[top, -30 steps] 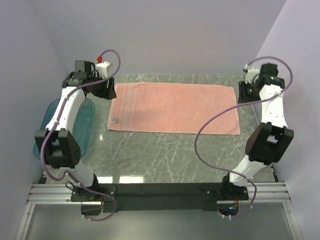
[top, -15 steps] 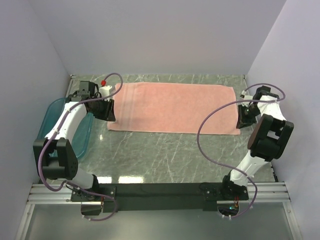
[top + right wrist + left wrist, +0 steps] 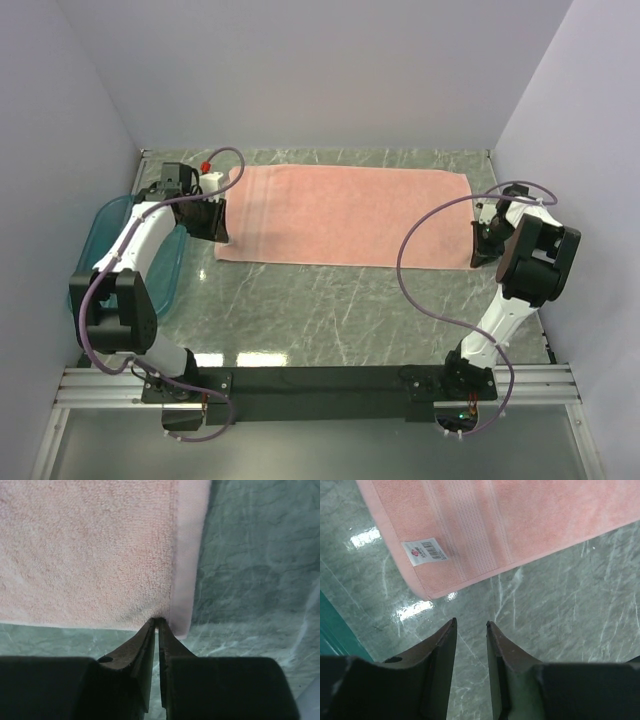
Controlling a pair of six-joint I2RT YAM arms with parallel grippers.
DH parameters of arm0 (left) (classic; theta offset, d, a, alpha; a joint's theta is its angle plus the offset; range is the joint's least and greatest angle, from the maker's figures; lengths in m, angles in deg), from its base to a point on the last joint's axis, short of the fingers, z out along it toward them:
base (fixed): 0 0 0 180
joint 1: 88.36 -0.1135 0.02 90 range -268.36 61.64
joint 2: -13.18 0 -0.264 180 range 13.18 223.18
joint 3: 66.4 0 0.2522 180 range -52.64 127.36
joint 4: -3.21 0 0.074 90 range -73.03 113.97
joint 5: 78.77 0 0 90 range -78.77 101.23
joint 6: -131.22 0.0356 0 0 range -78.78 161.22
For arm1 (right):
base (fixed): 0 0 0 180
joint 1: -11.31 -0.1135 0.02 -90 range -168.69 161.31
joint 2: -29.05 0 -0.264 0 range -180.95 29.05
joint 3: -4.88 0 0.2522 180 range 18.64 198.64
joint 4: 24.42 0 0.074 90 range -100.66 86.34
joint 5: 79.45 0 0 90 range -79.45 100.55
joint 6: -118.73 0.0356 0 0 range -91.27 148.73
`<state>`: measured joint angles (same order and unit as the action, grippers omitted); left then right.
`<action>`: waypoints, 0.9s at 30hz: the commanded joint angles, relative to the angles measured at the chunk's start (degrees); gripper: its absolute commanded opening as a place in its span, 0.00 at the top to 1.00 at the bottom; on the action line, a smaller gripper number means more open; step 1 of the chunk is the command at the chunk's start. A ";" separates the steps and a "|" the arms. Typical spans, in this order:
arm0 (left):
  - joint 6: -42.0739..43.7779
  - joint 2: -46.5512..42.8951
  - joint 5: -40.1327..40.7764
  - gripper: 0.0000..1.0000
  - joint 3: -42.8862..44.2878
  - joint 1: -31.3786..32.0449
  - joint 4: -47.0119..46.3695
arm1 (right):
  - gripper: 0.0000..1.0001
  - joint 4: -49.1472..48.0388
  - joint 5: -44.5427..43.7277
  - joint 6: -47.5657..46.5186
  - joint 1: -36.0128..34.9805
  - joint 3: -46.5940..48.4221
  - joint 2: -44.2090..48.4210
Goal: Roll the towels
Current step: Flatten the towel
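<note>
The salmon-pink towel (image 3: pixel 345 215) lies flat and spread out on the marble table, long side left to right. Its white label (image 3: pixel 424 551) is at the near left corner. My left gripper (image 3: pixel 217 232) is at that corner; in the left wrist view (image 3: pixel 470 625) it is open with a narrow gap, over bare table just off the towel's (image 3: pixel 520 520) edge. My right gripper (image 3: pixel 482 250) is at the near right corner. In the right wrist view (image 3: pixel 157 621) its jaws are closed together on the towel's (image 3: pixel 90 555) near edge, beside the hem.
A teal translucent tray (image 3: pixel 175 262) sits at the table's left edge, under the left arm; its corner shows in the left wrist view (image 3: pixel 332 625). Purple walls enclose the table on three sides. Purple cables loop off both arms.
Both arms came down from above the towel's sides to its near corners. Over the last half second the right gripper settled lower onto the near right corner; the left hardly moved.
</note>
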<state>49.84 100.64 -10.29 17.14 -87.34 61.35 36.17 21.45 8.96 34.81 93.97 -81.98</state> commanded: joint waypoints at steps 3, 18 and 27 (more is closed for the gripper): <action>-2.03 2.36 3.85 0.72 -0.34 0.21 -1.23 | 0.87 -4.20 -5.97 0.79 -0.13 -1.94 -1.48; -6.51 12.46 8.75 0.88 -1.66 1.53 -8.96 | 0.88 -4.20 -5.27 0.96 -0.04 -3.35 -0.77; -4.93 17.48 19.23 0.91 -0.96 1.53 -9.75 | 0.89 -4.81 -12.81 0.35 -0.22 -2.91 -0.60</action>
<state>44.18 117.80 4.14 15.13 -85.92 52.67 34.58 17.23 10.34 34.11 93.18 -81.63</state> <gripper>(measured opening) 0.090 0.113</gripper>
